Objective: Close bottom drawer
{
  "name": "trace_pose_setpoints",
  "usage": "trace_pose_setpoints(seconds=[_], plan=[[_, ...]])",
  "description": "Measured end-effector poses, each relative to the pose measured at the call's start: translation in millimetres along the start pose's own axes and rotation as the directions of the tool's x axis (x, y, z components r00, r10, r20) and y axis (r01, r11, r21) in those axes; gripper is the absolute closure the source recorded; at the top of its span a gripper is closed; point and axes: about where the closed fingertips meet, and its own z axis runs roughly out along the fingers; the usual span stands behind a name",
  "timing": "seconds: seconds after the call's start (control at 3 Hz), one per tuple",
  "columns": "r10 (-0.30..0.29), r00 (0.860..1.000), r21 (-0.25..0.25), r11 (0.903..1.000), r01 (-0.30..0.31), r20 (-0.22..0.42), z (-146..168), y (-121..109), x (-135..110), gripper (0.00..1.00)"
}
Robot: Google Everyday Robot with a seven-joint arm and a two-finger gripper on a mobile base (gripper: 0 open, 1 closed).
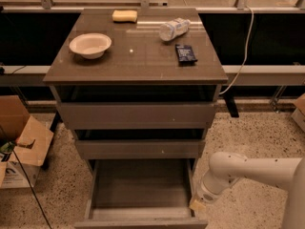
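Observation:
The bottom drawer [140, 221] is pulled far out of the grey-brown cabinet, and its shallow box is empty. Its flat front panel lies along the bottom edge of the camera view. My gripper [198, 204] is at the end of the white arm, low down by the drawer's right front corner, just outside its right wall. Its tip points down and to the left.
The middle drawer [138, 148] and top drawer [136, 114] stick out slightly. On the cabinet top are a white bowl [90, 44], a yellow sponge [125, 15], a lying plastic bottle [173, 28] and a dark packet [185, 53]. Cardboard boxes [21, 147] stand at left.

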Motion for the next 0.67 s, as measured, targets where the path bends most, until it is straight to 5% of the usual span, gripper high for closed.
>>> trace_pose_setpoints(seconds=[0.67], plan=[[-0.031, 0.999, 0.001, 0.9995, 0.031, -0.042, 36.2, 3.0, 4.2, 1.0]])
